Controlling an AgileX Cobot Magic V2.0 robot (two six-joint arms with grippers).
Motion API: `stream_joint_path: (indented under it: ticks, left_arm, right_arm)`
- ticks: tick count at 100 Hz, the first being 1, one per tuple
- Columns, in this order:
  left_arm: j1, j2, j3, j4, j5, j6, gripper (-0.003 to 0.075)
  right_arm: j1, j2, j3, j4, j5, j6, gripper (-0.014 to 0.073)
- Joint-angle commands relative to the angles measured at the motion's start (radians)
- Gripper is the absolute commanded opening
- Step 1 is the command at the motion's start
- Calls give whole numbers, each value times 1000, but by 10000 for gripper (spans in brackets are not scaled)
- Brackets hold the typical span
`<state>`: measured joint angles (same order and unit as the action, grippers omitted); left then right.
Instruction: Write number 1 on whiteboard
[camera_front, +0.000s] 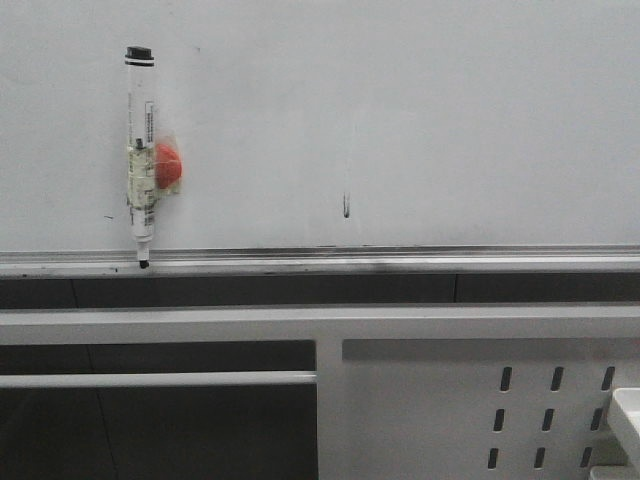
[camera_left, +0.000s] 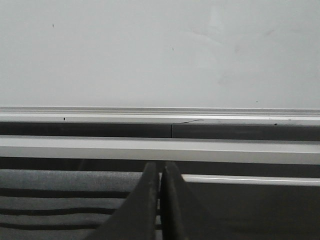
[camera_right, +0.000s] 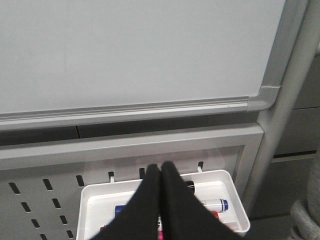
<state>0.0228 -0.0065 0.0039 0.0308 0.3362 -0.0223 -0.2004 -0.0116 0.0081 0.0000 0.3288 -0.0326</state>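
Whiteboard (camera_front: 420, 90): fills upper frame, front view; no full number 1 stroke visible, only short faint mark (camera_front: 346, 207) at centre.
Marker pen (camera_front: 140, 150): upper left, upright on board, tip down at ledge (camera_front: 400, 262), prob. parked for pickup.
Left claw (camera_left: 160, 172), right claw (camera_right: 160, 172): fingers together, holding nothing.
Tray (camera_right: 235, 192) w/ spare markers below right claw.

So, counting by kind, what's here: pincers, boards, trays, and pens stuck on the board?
pincers: 2, the left pincer and the right pincer, both shut
whiteboard: 1
marker pen hanging on the board: 1
white tray: 1 (the pens inside are partly hidden, so not counted)
Total: 5
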Motion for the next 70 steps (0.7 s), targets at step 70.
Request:
stream_joint_path:
  ticks: [70]
  left_arm:
    - [-2, -21, 36, -38, -255, -12, -20]
  right_arm:
    - [-3, -19, 14, 0, -152, -9, -69]
